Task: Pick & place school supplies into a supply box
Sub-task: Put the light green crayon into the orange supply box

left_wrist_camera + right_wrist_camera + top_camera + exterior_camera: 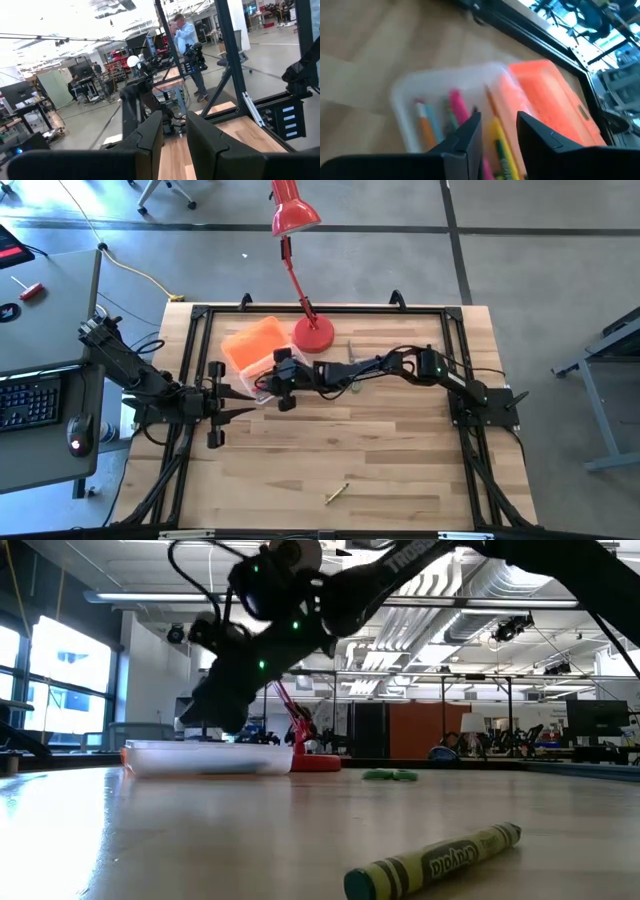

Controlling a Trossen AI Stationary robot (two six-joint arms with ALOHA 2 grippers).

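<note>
The right gripper [497, 127] hangs just above the clear supply box [407, 102], its fingers a little apart and holding nothing, with pink, orange and yellow pens [457, 107] lying in the box directly beneath the fingertips.

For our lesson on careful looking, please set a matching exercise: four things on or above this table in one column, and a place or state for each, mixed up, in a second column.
Things:
1. green crayon
2. orange lid
3. right tool
4. left tool

Places or states:
A. hangs over the clear box of pens
B. lies alone near the table's front edge
C. waits at the left side, holding nothing
D. lies open beside the red lamp's base

Pairs: 1-B, 2-D, 3-A, 4-C
</note>
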